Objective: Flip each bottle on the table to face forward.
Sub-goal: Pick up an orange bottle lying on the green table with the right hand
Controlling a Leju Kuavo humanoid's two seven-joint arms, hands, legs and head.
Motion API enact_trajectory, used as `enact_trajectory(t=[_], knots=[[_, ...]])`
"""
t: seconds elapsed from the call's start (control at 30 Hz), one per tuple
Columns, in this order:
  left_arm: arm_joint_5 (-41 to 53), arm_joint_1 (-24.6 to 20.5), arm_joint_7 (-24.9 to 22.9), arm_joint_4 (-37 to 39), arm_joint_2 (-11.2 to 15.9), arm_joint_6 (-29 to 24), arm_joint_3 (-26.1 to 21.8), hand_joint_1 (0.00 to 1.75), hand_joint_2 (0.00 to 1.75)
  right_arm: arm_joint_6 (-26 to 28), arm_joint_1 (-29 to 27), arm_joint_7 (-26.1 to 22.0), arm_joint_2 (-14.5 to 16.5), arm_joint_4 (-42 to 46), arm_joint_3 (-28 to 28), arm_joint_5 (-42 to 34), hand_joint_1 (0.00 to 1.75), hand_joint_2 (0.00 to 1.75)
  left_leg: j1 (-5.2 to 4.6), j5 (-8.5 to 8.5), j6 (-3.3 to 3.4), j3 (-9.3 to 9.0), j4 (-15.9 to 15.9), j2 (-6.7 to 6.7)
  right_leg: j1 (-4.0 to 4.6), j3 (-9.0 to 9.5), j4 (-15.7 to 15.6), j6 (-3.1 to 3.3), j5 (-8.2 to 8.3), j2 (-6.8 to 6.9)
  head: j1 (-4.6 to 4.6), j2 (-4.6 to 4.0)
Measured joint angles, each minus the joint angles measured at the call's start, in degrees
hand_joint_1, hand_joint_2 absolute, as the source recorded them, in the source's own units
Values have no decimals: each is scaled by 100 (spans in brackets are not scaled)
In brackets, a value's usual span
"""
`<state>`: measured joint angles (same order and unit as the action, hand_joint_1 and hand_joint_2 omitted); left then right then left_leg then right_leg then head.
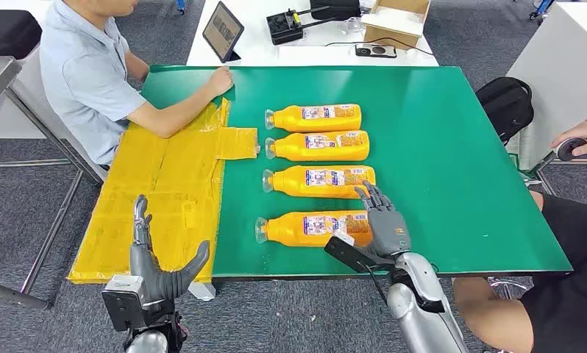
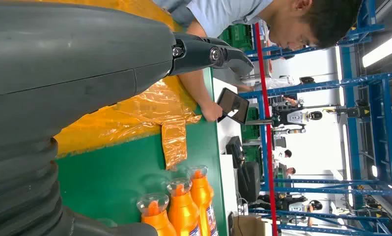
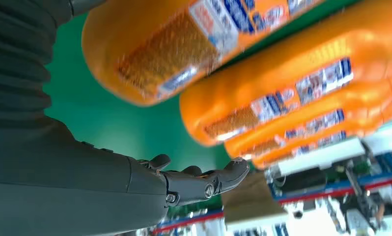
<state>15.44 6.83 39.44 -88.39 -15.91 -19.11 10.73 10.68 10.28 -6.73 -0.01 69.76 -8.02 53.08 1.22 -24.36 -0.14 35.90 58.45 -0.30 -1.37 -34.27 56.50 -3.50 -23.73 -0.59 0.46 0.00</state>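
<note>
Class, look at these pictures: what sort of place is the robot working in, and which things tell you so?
Probably a robotics lab or test workshop. Blue metal racking lines the hall, another humanoid robot stands behind, and a tablet and electronics sit on a white desk beside the green table.

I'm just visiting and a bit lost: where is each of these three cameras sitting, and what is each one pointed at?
Head view: high on the robot, looking down at the green table, four orange bottles and both hands, left hand, right hand.
Left wrist view: behind the left hand, facing across the table toward a seated person.
Right wrist view: behind the right hand, close beside the bottles.
Shared: all three show bottles on the green table.
</note>
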Motion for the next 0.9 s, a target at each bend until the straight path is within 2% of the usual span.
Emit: enact_trajectory(t=[0.3, 0.9], knots=[[23, -37, -38, 0, 0, 56, 22, 0, 175, -227, 208, -5, -39, -524, -297, -48, 0, 175, 0, 0, 0, 0, 0, 0, 0, -1, 0, 0, 0, 0, -2, 0], [70, 168, -65, -38, 2, -15, 63, 0, 175, -450, 372, 1122, -191, -825, -760, 1091, 0, 175, 1, -1, 0, -10, 0, 2, 1, 6, -1, 1, -1, -1, -1, 0]])
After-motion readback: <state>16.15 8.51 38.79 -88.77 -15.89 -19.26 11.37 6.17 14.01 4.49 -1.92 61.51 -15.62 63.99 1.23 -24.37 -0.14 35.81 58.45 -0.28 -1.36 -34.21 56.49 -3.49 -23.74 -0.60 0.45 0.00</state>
